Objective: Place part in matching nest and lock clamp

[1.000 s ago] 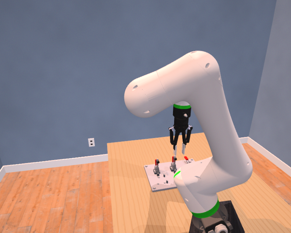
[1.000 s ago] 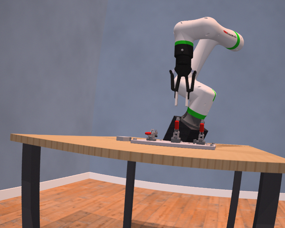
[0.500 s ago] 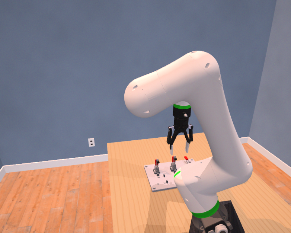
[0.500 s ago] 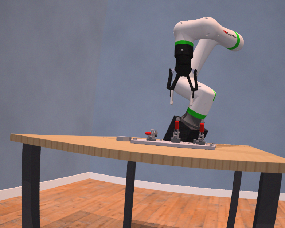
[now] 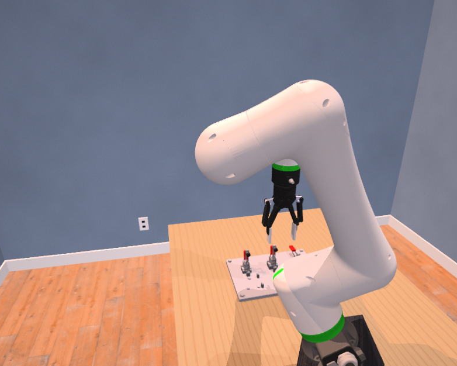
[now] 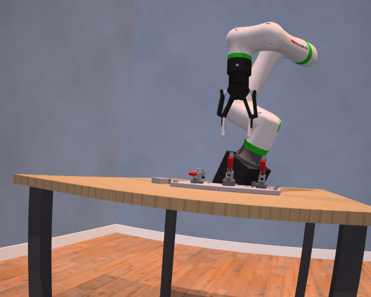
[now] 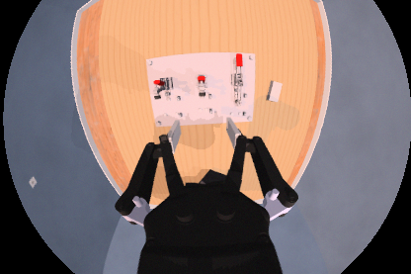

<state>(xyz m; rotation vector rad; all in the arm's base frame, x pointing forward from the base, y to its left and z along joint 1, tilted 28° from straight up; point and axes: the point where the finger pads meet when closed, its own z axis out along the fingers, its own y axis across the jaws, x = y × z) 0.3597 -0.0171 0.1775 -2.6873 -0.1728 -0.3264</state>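
Observation:
The part, a light grey block (image 6: pixel 160 180) (image 7: pixel 275 91), lies flat on the table beside the fixture plate (image 5: pixel 240 285) (image 6: pixel 211 187) (image 7: pixel 217 61), right of it in the wrist view; the arm hides it in the top view. The clamp nearest the part (image 6: pixel 197 176) (image 7: pixel 237 81) has its red handle lying low, its bar reaching over its nest; locking cannot be told. The middle clamp (image 5: pixel 272 263) (image 6: pixel 229 176) and the far clamp (image 5: pixel 245 268) (image 6: pixel 262 179) have upright handles and raised bars. My gripper (image 5: pixel 281 240) (image 6: pixel 236 136) (image 7: pixel 203 125) is open and empty, high above the plate.
Small pads and blocks (image 5: pixel 262 285) stand on the plate, with bolts (image 7: pixel 251 57) at its corners. The robot's dark base (image 5: pixel 362 334) (image 6: pixel 220 169) stands on the wooden table (image 5: pixel 197 275) (image 6: pixel 99 185) (image 7: pixel 198 15). The arm covers part of the fixture in the top view.

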